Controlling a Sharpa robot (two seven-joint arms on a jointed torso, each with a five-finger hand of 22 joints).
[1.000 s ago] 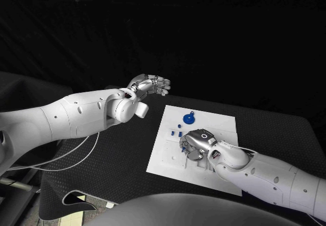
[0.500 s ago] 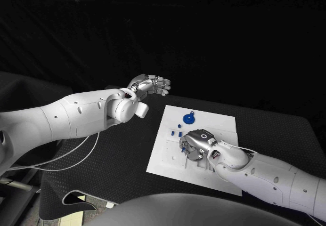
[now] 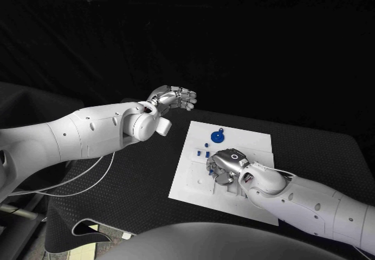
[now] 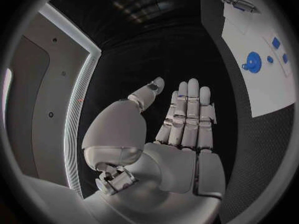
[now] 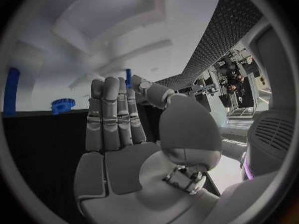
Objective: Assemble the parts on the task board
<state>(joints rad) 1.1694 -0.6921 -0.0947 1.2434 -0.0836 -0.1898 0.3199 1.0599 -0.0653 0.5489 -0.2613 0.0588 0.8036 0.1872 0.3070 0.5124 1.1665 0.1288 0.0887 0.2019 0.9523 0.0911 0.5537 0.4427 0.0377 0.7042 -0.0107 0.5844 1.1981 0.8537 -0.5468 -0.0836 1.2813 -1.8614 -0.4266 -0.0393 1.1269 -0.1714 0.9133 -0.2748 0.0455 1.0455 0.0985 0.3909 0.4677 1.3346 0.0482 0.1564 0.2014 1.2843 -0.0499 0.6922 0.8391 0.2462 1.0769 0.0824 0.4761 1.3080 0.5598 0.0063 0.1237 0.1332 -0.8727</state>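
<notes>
- your task board [image 3: 254, 142] is a flat matte white plate, lying skewed on the black pebbled table [image 3: 141, 179] mat, with raised white ribs moulded into it.
- on its far end sits a glossy blue round part [image 3: 217, 135], disc-shaped with a small knob at one side; your left wrist view shows the same disc [image 4: 252, 62].
- small blue pegs [image 3: 202, 154] stand near the board's left edge, close to your right hand; they are too small to make out their shape.
- your right hand [image 3: 226, 164], silver metal on a smooth white arm, is palm-down over the middle of the board and hides what is under it.
- from its wrist view the fingers [image 5: 112, 115] lie curled and side by side, with a slim blue part [image 5: 128, 78] showing just behind the fingertips; you can't tell whether it is pinched or only near, so the grasp is unclear.
- your left hand [image 3: 173, 98] hangs off the board, beyond its far left corner, flat and holding nothing, fingers [image 4: 189, 113] extended.
- thin white cables [image 3: 86, 187] loop on the mat under the left arm.
</notes>
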